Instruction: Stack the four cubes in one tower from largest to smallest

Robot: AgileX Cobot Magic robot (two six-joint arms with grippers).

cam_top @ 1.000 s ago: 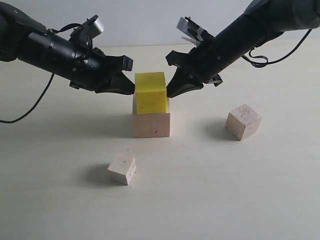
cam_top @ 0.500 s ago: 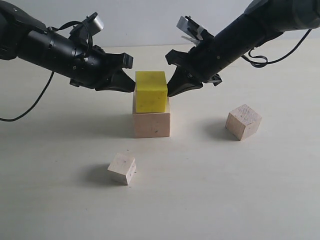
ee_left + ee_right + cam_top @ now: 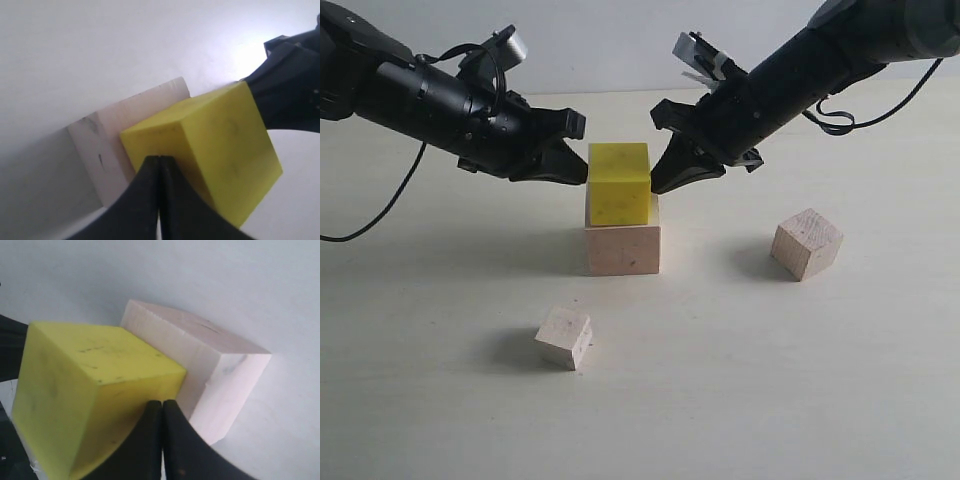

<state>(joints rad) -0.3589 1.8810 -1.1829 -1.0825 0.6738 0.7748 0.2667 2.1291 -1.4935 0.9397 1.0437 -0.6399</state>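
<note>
Pale worktop; yellow cube sits skewed on large cube. Left gripper and right gripper, jaws pinched empty, flank it; uneven nudge could tip it off.

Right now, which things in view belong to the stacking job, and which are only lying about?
Belong to the job: large wooden cube, yellow cube on it, left hand, right hand (both shut).
Lying about: medium wooden cube, small wooden cube.
</note>
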